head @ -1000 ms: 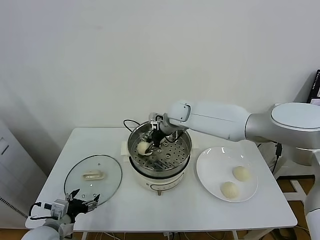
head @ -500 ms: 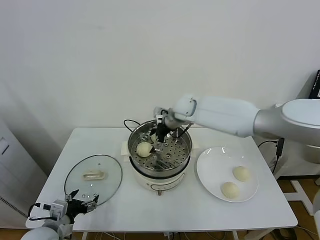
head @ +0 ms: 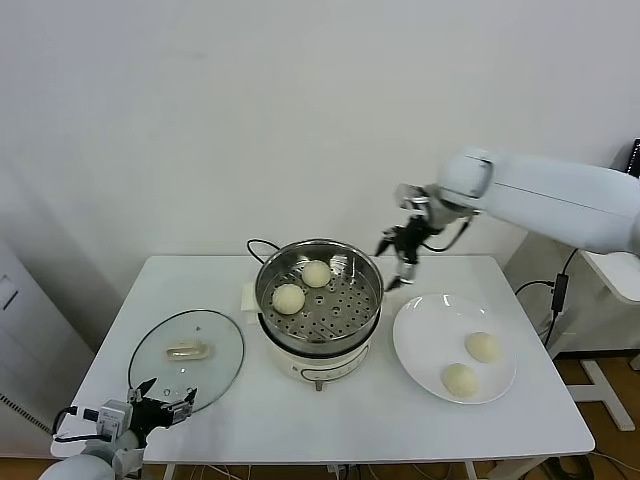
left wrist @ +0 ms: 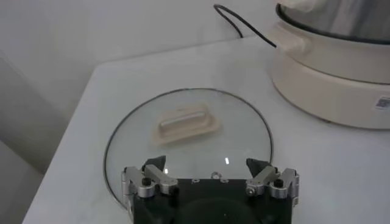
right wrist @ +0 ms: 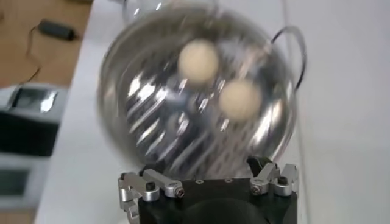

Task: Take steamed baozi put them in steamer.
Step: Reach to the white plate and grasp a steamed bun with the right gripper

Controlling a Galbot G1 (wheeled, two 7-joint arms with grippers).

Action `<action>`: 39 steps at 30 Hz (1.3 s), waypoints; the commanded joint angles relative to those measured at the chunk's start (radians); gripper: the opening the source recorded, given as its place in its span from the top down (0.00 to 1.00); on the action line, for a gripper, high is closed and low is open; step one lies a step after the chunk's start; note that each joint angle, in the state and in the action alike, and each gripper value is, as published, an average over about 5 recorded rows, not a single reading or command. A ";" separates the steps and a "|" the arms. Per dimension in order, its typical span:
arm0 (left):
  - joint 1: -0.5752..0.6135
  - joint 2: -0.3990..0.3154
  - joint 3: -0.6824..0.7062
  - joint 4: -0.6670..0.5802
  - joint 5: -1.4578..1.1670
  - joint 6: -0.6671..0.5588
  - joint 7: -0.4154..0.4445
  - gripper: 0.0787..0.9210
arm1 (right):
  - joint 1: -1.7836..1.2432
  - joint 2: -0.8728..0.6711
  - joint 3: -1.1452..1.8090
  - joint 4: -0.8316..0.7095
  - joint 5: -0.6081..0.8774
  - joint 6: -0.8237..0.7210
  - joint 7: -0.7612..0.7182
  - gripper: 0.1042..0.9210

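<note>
Spread wide and empty, the fingers of the right gripper (head: pixel 398 262), hanging in the air above the gap between the round shiny steel steamer basket (head: pixel 319 293) and the flat white plate (head: pixel 454 347). Nothing pinched between them in the right wrist view either (right wrist: pixel 210 182). Behind, the white right arm stretching back to the robot's right edge. Parked low at the near-left corner of the white table (head: pixel 250 420), the left gripper (head: pixel 163 398), fingers open too, just beside the round glass lid with a cream handle (head: pixel 187 354).

Next, by the look of it: across to the plate for another bun. Best done by coming straight down over the dome, straddling the widest part, closing gently so the soft dough is not dented, then lifting clear of the steel rim before crossing.

Count now: 2 smooth pale cream-white baozi in the steamer, one near the back (head: pixel 317 273), one toward the left wall (head: pixel 288 298), close together on the perforated floor. 2 more on the plate, one farther (head: pixel 483 346), one nearer (head: pixel 459 379). 4 buns in all, 1 steamer on its cream cooker base (head: pixel 318 362), 1 plate, 1 lid.
</note>
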 commanded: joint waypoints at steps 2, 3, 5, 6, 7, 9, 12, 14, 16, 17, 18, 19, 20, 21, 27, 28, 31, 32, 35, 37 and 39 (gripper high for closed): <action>0.004 0.002 -0.006 -0.005 0.000 0.002 0.000 0.12 | -0.075 -0.214 -0.003 0.048 -0.223 0.105 -0.124 0.12; 0.003 0.001 -0.006 -0.004 0.000 0.002 0.000 0.12 | -0.100 -0.220 0.011 0.047 -0.238 0.109 -0.123 0.12; 0.002 0.000 -0.006 -0.004 0.000 0.002 -0.001 0.12 | -0.151 -0.229 0.045 0.040 -0.269 0.118 -0.122 0.12; 0.002 0.000 -0.005 -0.004 0.000 0.002 -0.001 0.12 | -0.172 -0.232 0.061 0.035 -0.283 0.122 -0.121 0.12; 0.002 -0.001 -0.005 -0.004 0.001 0.002 -0.001 0.12 | -0.195 -0.236 0.078 0.030 -0.297 0.128 -0.120 0.12; 0.002 0.000 -0.005 -0.003 0.001 0.002 0.000 0.12 | -0.232 -0.241 0.105 0.021 -0.315 0.139 -0.118 0.12; 0.002 0.002 -0.005 -0.003 0.001 0.002 0.000 0.12 | -0.285 -0.241 0.148 0.004 -0.341 0.155 -0.115 0.12; 0.002 0.002 -0.005 -0.002 0.001 0.003 0.000 0.12 | -0.318 -0.237 0.177 -0.012 -0.361 0.166 -0.115 0.12; 0.002 0.002 -0.005 -0.001 0.001 0.003 0.000 0.12 | -0.349 -0.230 0.201 -0.027 -0.380 0.174 -0.113 0.12; 0.002 0.002 -0.005 -0.001 0.001 0.003 0.001 0.12 | -0.365 -0.226 0.213 -0.034 -0.389 0.177 -0.111 0.12; 0.002 0.002 -0.004 -0.001 0.001 0.004 0.001 0.12 | -0.382 -0.222 0.227 -0.040 -0.399 0.180 -0.109 0.12; 0.002 0.002 -0.004 -0.001 0.001 0.004 0.001 0.12 | -0.400 -0.217 0.240 -0.045 -0.408 0.181 -0.107 0.12; 0.001 0.002 -0.004 -0.001 0.001 0.004 0.001 0.12 | -0.418 -0.213 0.254 -0.049 -0.416 0.182 -0.104 0.12; 0.001 0.002 -0.004 -0.001 0.001 0.004 0.001 0.12 | -0.434 -0.209 0.266 -0.053 -0.423 0.183 -0.102 0.12; 0.001 0.003 -0.004 0.001 0.001 0.005 0.001 0.12 | -0.505 -0.193 0.302 -0.067 -0.449 0.183 -0.097 0.12; 0.001 0.003 -0.004 0.001 0.001 0.005 0.001 0.12 | -0.517 -0.191 0.308 -0.069 -0.454 0.183 -0.096 0.12; 0.002 0.003 -0.003 0.001 0.001 0.005 0.001 0.12 | -0.556 -0.186 0.331 -0.076 -0.471 0.182 -0.086 0.12; 0.002 0.002 -0.003 0.001 0.001 0.005 0.001 0.12 | -0.567 -0.184 0.340 -0.079 -0.477 0.181 -0.082 0.12; 0.002 0.000 -0.001 -0.001 0.002 0.005 0.002 0.12 | -0.591 -0.176 0.362 -0.090 -0.492 0.179 -0.075 0.12; 0.003 -0.001 0.000 -0.001 0.002 0.005 0.002 0.12 | -0.602 -0.171 0.374 -0.098 -0.499 0.178 -0.074 0.12; 0.004 -0.001 0.000 -0.001 0.002 0.005 0.002 0.12 | -0.612 -0.168 0.386 -0.105 -0.505 0.177 -0.073 0.13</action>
